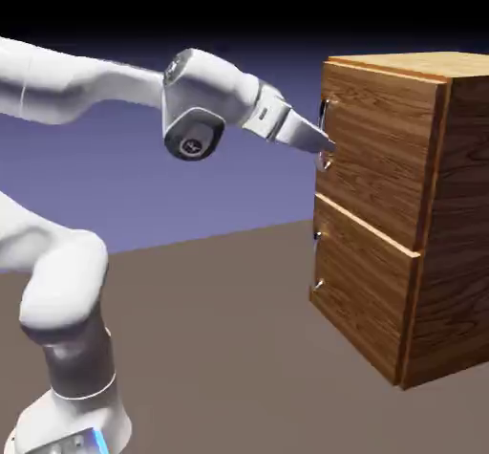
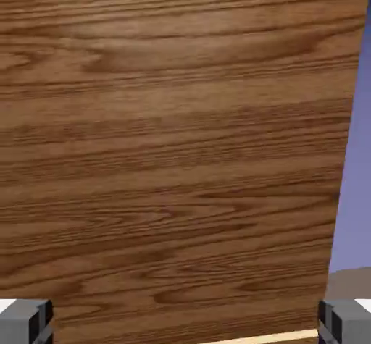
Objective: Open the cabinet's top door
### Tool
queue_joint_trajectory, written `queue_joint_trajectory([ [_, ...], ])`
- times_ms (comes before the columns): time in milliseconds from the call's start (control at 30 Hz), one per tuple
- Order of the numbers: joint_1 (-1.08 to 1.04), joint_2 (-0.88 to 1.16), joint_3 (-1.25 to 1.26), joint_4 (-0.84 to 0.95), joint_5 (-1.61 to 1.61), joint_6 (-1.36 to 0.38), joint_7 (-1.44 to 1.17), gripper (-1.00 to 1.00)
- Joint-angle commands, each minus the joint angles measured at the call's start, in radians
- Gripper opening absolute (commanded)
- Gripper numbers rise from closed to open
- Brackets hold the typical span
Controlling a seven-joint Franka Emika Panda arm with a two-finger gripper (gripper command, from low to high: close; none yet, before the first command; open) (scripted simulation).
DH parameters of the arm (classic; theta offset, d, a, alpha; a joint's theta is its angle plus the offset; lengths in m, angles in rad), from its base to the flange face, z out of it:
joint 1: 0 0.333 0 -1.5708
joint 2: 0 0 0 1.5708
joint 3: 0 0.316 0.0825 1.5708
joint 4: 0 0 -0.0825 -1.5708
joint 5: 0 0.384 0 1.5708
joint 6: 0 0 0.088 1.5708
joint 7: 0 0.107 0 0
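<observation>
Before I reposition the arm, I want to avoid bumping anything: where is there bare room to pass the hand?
Free: the brown table between the robot's base and the cabinet. Crowded: the gripper, open, sits right at the top door by its handle; wood fills the hand view.

A boxy brown wood-grain cabinet (image 1: 420, 213) stands upright on the bench at the right. Its top door (image 1: 377, 146), the larger upper panel, sits shut, with a slim vertical silver handle (image 1: 324, 118) at its left edge.

Plain blue-violet backdrop (image 1: 172, 194), fading to black at top; flat brown table (image 1: 220, 347) below.
</observation>
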Motion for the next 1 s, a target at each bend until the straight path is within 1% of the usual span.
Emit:
queue_joint_trajectory([
  [0, -0.019, -0.015, 0.023, 0.008, 0.044, -0.003, -0.020, 0.00],
  [967, -0.578, -0.460, 0.683, 0.250, 1.305, -0.092, -0.594, 0.00],
])
